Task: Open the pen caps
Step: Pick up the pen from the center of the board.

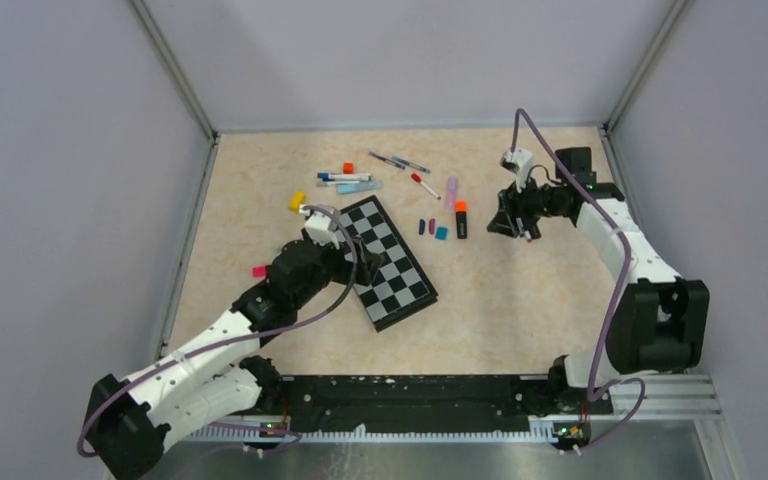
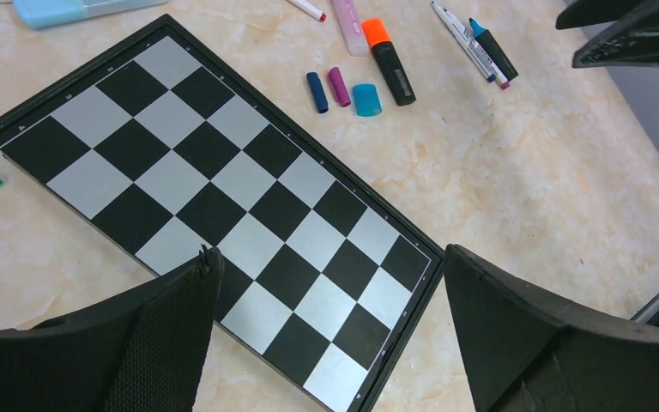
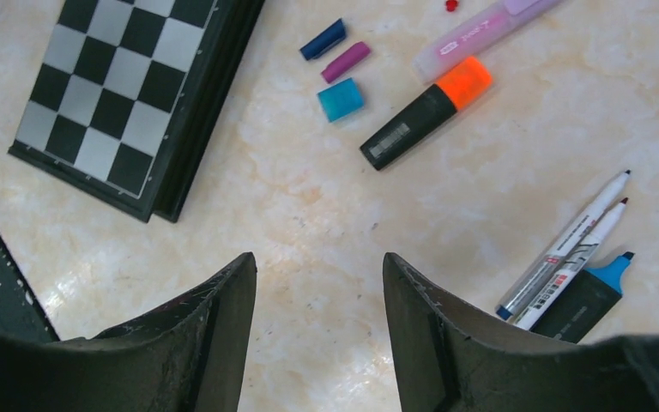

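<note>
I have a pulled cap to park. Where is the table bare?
Bare: the broad patch between the chessboard and the right arm, down to the base rail; also the far left corner beyond the yellow block. Crowded: far middle, where pens, highlighter and loose caps lie.

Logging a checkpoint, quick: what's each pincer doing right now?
Left pincer: open, holding nothing.
Right pincer: open, holding nothing.

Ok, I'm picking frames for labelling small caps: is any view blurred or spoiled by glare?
Top view: evenly lit, no glare, but the loose caps are tiny. Left wrist: sharp, only a mild sheen on the chessboard. Right wrist: sharp, caps clearly coloured.
</note>
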{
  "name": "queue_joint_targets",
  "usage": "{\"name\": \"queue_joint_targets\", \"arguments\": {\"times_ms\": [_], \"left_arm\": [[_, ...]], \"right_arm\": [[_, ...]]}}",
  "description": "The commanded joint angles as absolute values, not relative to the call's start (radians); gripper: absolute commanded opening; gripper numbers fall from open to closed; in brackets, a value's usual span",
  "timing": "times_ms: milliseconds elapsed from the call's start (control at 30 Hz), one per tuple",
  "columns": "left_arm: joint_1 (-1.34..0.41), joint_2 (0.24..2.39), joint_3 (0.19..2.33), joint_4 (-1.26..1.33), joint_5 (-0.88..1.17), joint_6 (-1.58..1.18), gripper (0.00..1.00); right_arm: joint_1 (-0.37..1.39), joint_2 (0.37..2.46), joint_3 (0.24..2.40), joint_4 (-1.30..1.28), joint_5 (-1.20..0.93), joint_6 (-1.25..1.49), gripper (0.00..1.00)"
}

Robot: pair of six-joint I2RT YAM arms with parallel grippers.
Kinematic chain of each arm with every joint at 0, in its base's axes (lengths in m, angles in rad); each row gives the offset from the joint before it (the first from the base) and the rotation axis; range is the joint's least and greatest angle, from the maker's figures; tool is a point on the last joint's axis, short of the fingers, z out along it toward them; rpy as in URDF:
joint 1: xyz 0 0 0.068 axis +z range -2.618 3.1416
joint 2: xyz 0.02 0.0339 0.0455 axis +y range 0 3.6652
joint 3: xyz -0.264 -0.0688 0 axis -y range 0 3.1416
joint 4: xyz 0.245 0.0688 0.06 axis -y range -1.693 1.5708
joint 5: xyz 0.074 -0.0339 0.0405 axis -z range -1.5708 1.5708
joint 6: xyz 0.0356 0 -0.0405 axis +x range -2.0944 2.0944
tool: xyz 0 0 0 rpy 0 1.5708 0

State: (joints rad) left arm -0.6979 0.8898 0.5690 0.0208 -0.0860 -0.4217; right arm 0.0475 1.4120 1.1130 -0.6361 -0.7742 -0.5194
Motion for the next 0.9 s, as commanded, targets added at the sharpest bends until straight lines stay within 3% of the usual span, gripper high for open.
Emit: {"name": "queue_joint_targets", "arguments": {"times_ms": [0, 467, 733, 867], "left_arm": [[-0.691, 0.831, 0.530, 0.075, -0.109, -0.469, 0.99], [-0.690, 0.875, 0.560, 0.086, -0.162, -0.543, 0.99], [-0.690, 0.896, 0.574, 0.081, -0.189, -0.545, 0.99], [-0.689, 0.917, 0.590, 0.078, -0.196, -0.537, 0.99]], "right_arm": [[0.091, 1.508, 1.232, -0.619, -0.637, -0.440, 0.55], [0.326, 1.776, 1.343, -0.379, -0.066, 0.110, 0.62], [0.342, 1.916, 1.420, -0.379, -0.016, 0.200, 0.62], [0.348, 1.975, 1.459, -0.400, -0.016, 0.193, 0.54]]}}
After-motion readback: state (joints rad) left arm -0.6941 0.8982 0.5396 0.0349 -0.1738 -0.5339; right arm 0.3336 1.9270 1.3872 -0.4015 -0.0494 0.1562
